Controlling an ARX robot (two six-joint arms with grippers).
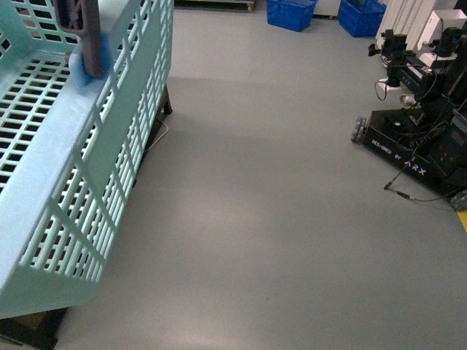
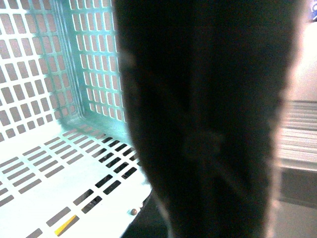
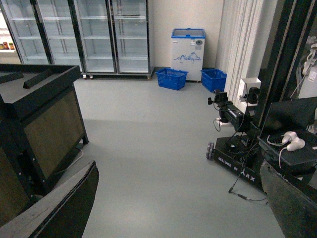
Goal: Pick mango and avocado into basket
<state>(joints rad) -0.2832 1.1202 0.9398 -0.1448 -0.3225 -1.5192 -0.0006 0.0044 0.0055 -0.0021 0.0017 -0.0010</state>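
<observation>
The light turquoise basket (image 1: 80, 182) hangs tilted, very close to the lens, at the left of the front view, above the grey floor. Its brown handle (image 1: 89, 36) rises at the top left. My left gripper is shut on that handle. In the left wrist view a dark blurred mass (image 2: 208, 139) covers the middle, and the basket's slotted floor and walls (image 2: 44, 163) show beside it. My right gripper (image 3: 183, 208) is open over bare floor, with nothing between its fingers (image 3: 64, 203). The mango and the avocado are out of view.
Another ARX robot base (image 1: 416, 146) stands at the right with a cable (image 1: 408, 193) trailing on the floor. Blue baskets (image 1: 292, 13) sit by the far wall. A dark wooden stand (image 3: 44, 119) and glass-door fridges (image 3: 99, 34) show in the right wrist view.
</observation>
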